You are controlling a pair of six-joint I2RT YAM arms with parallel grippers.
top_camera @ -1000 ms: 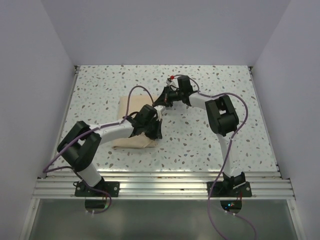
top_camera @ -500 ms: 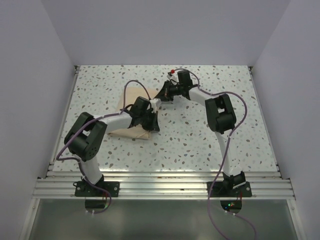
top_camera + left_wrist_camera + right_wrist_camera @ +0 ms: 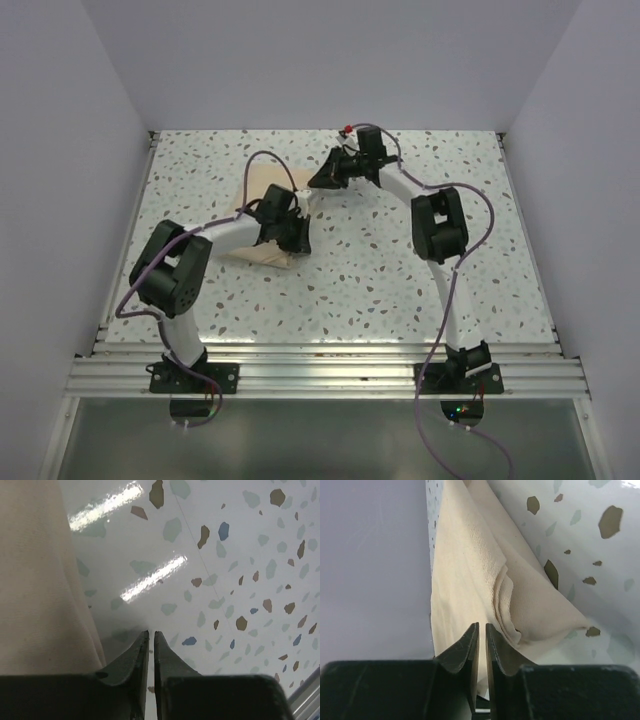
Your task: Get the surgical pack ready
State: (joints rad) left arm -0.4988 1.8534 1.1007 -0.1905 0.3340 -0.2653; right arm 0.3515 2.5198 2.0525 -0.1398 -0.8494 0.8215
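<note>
Pack lies folded, left of the desk's middle, partly under the left arm. Its cloth looks soft and floppy, so a loose corner is probably the best spot to pinch. Left jaws are together on nothing, low over bare desk. Right jaws are almost together; I cannot tell if they pinch cloth. No tray shows.

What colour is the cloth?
Tan, a pale beige; the cloth shows best in the right wrist view.

white speckled table, glossy with streaks of reflected light, boxed in by plain pale walls; an aluminium rail runs along its near edge.
</note>
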